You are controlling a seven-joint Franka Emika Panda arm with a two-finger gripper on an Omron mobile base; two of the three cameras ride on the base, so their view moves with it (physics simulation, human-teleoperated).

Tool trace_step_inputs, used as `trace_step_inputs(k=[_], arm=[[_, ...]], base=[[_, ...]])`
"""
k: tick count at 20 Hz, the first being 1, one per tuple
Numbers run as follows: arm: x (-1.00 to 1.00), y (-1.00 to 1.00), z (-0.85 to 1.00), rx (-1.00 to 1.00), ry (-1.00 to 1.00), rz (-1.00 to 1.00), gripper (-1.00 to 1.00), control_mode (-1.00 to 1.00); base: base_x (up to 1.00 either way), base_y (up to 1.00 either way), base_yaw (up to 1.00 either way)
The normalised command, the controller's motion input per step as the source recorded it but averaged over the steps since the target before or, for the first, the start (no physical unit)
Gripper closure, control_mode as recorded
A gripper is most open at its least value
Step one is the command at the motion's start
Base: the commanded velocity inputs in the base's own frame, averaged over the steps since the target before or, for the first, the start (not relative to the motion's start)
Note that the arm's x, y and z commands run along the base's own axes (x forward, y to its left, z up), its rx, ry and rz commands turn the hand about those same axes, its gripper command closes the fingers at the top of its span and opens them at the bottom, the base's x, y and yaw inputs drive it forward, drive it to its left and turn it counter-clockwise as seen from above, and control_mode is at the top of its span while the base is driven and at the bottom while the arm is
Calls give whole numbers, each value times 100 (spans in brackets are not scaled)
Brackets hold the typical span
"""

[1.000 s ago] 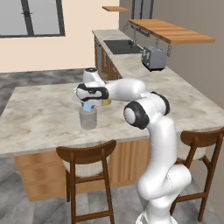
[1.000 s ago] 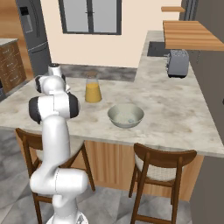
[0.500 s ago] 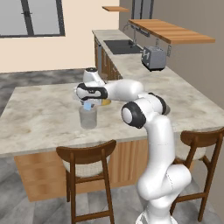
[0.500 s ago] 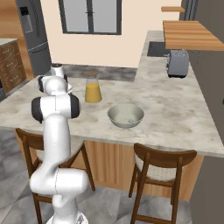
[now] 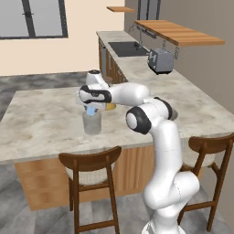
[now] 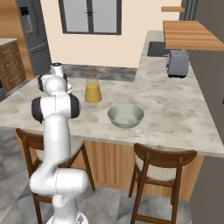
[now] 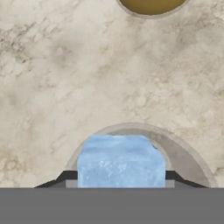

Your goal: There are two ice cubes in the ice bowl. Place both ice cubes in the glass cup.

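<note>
An ice cube (image 7: 121, 161) sits clamped between the gripper's (image 5: 91, 111) fingers, directly above the mouth of the glass cup (image 5: 92, 122). This looks like the drop step: the fingers need only part so the cube falls inside. The bowl (image 6: 125, 116) stands well apart, beside the juice carafe (image 6: 92, 87). All rest on a marble counter (image 5: 41, 119), stools (image 5: 93, 179) below, toaster (image 5: 160, 60) further back.

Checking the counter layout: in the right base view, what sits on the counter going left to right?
Juice carafe → ice bowl → toaster.
</note>
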Motion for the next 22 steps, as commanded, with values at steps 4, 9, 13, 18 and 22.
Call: trace_step_inputs(k=[4, 9, 13, 18, 22], arm=[[-26, 0, 0, 0, 0, 2, 100, -100], [-28, -1, 0, 0, -1, 3, 100, -100], [-26, -2, -1, 0, -3, 5, 100, -100], [0, -9, -1, 0, -7, 5, 100, -100], [0, -4, -3, 0, -2, 5, 100, -100]], base=[[0, 0, 0], [0, 0, 0], [0, 0, 0], [0, 0, 0], [0, 0, 0]])
